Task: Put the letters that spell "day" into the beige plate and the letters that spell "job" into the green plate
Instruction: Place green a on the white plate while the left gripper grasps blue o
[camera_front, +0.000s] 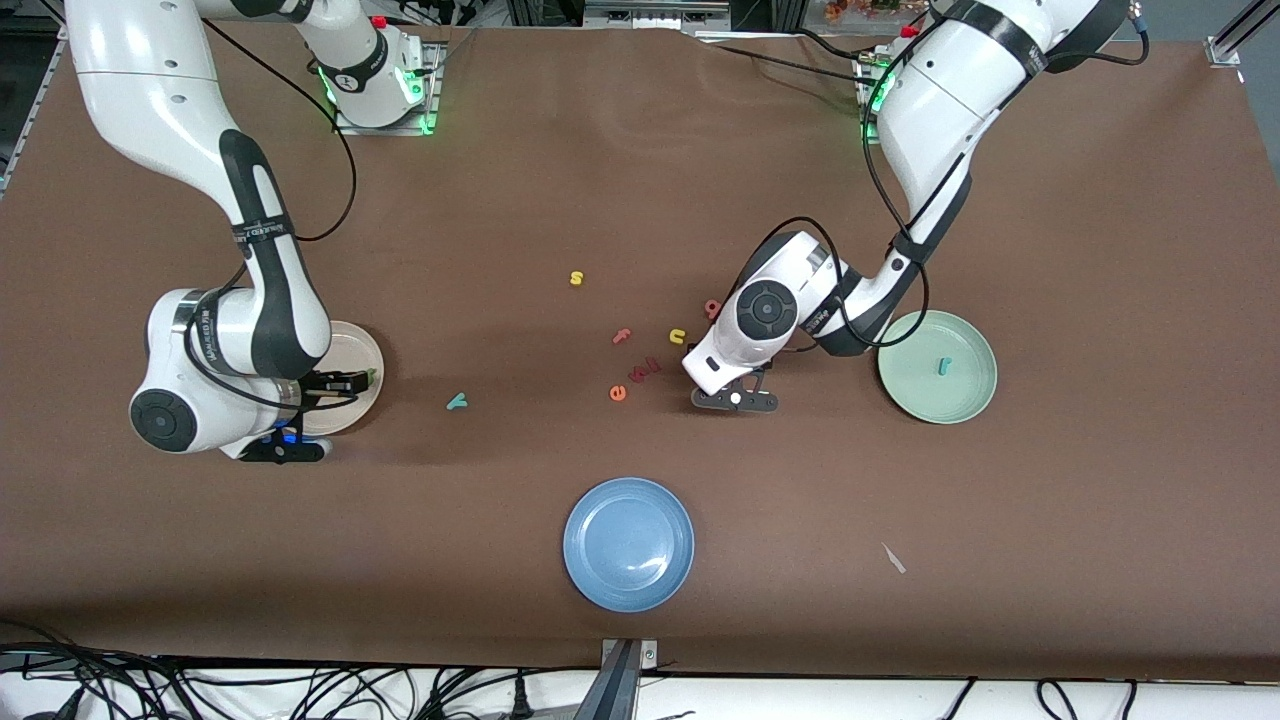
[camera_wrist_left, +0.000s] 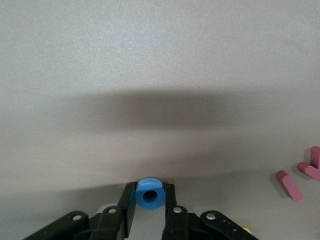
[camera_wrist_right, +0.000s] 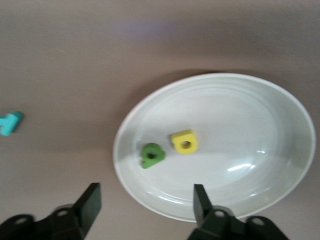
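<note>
A: We start at the right arm's end of the table. What do we see?

B: The right gripper (camera_wrist_right: 146, 195) hangs over the round cream-beige plate (camera_wrist_right: 250, 125), its fingers spread wide with nothing between them. The small green letter a (camera_wrist_right: 151, 155) and the small yellow letter d (camera_wrist_right: 184, 141) lie side by side in that plate.

A: And the third letter of "day"?

B: The small teal letter y (camera_front: 457, 402) lies on the brown cloth in the middle band of the front view, apart from the plate, toward the table's centre.

A: How do we expect these letters to handle?

B: We judge them very light, fairly stiff and not fragile. Being so small and flat, they want a low pinch across the edges.

A: Then the left arm?

B: The left gripper (camera_wrist_left: 149, 200) is low at the table's centre, fingers nearly together on the small blue ring-shaped letter o (camera_wrist_left: 149, 194), pinched across its outer rim. We cannot tell whether it is off the cloth.

A: The rest of "job"?

B: The red-pink letter b (camera_front: 712, 308) lies on the cloth near that arm. The teal hooked letter j (camera_front: 942, 366) lies in the round pale mint-green plate (camera_front: 965, 395).
</note>
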